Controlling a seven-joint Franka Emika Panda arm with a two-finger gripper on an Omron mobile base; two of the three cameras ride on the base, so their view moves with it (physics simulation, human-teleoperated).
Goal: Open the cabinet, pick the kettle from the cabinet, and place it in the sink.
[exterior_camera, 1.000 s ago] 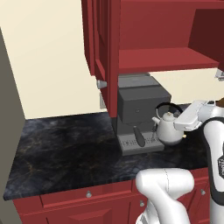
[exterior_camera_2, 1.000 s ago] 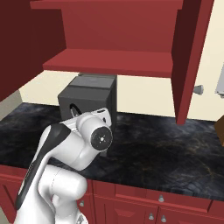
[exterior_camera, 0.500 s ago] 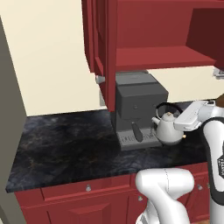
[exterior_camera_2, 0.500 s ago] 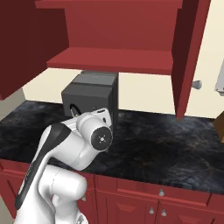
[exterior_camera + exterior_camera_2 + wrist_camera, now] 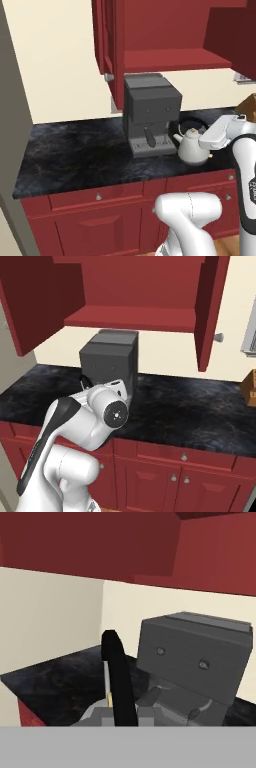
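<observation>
The dark red cabinet (image 5: 170, 60) hangs open above the counter, its doors (image 5: 207, 311) swung wide and its shelf bare. My gripper (image 5: 206, 142) is shut on the thin black handle of the small silver-white kettle (image 5: 192, 149), which hangs just above the dark counter, right in front of the grey coffee machine (image 5: 150, 112). In the hand view the black handle (image 5: 117, 677) arches up from between my fingertips, with the coffee machine (image 5: 195, 657) close behind it. The sink is out of view.
The black stone counter (image 5: 75, 155) runs over red base cupboards with silver knobs (image 5: 184, 457). A tall grey panel (image 5: 10, 125) stands at the left end. A brown wooden block (image 5: 250, 387) sits at the counter's right end.
The whole picture has shifted a little in both base views, so the base has moved. The kettle stays in my grip before the coffee machine.
</observation>
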